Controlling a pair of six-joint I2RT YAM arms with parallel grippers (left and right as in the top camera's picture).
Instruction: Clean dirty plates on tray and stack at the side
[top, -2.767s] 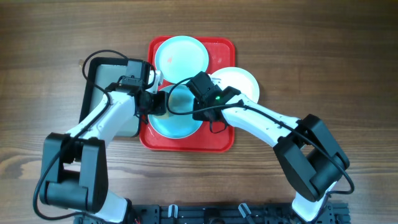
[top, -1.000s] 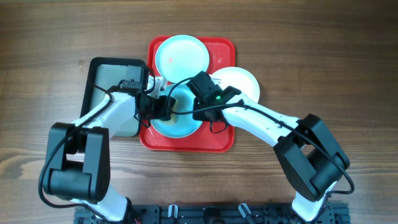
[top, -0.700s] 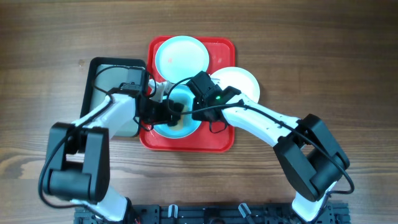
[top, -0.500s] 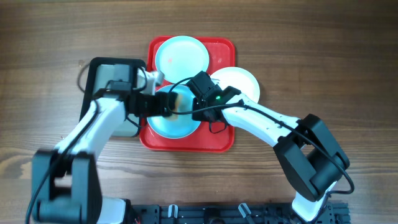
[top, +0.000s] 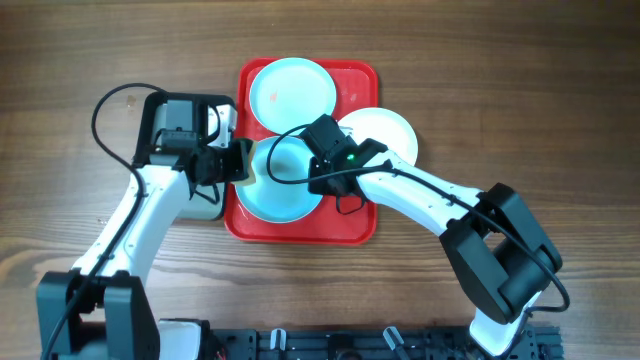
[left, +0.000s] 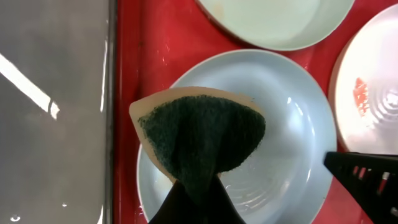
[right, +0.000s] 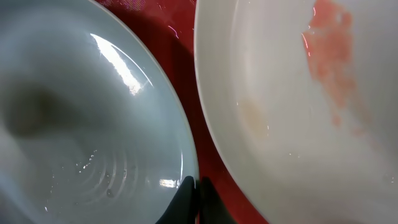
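Observation:
The red tray (top: 355, 82) carries three plates: a light blue plate (top: 292, 92) at the back, a white plate (top: 380, 135) overhanging the right rim, and a light blue plate (top: 285, 190) in the middle. My left gripper (top: 234, 165) is shut on a green-and-tan sponge (left: 202, 140), which hangs over the left half of the middle plate (left: 286, 130). My right gripper (right: 194, 186) is shut on that plate's right rim (right: 183, 155). The white plate (right: 298, 124) bears a reddish smudge (right: 333, 53).
A dark grey metal tray (top: 200, 98) lies just left of the red tray, its wet surface (left: 56, 112) partly under my left arm. Wooden table surrounds both trays. The back plate (left: 273, 22) has a faint smudge near its edge.
My left gripper has pulled the sponge back from the middle plate's centre toward its left edge and the arm has swung outward. The right gripper has stayed on the rim.

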